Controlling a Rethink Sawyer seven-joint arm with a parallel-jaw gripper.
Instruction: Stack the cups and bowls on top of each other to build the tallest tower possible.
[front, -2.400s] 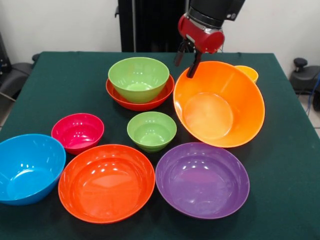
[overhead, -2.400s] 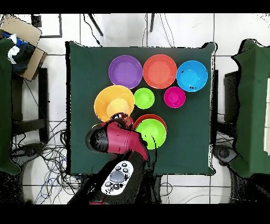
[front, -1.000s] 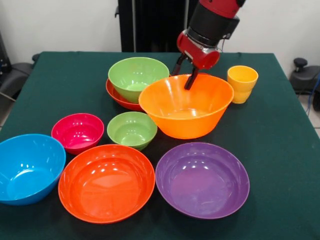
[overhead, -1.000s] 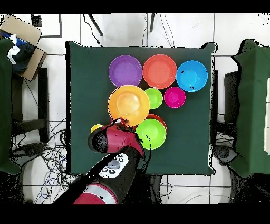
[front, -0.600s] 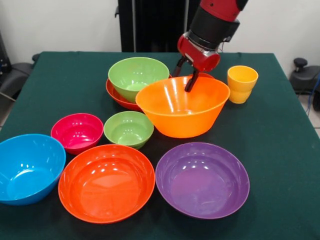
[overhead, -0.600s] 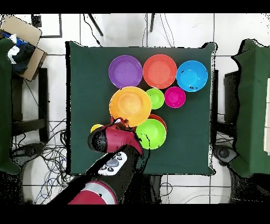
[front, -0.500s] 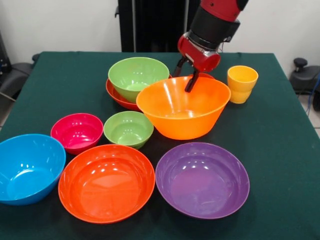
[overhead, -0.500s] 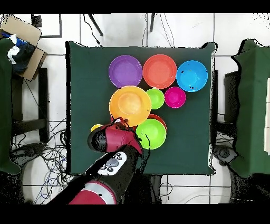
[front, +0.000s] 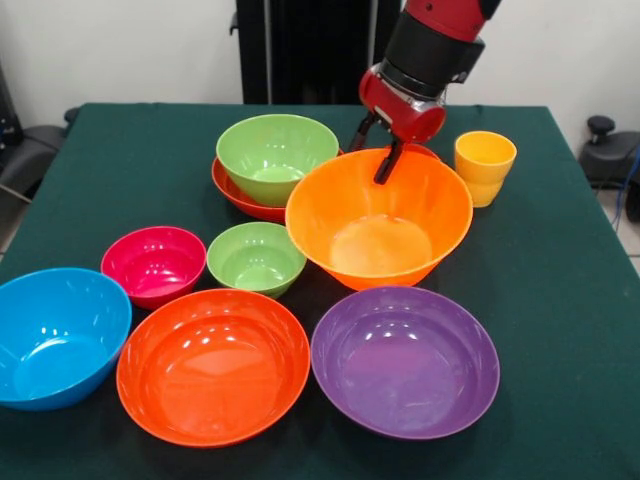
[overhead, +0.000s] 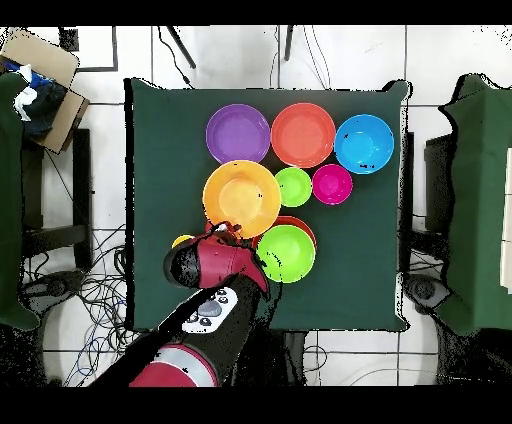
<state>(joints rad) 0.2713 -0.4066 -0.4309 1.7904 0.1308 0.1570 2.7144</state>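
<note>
Front view: gripper pinches the far rim of the orange bowl, which tilts toward the camera between the green bowl and the cup. Risks: rim slipping from a one-sided hold; bowl striking the green bowl.

No legible text, labels, brands or nos. in either view. The bowls, the cup and the bench cloth all show plain surfaces w/ no markings. The button panel on the arm in the overhead view shows small marks, too small to read.
</note>
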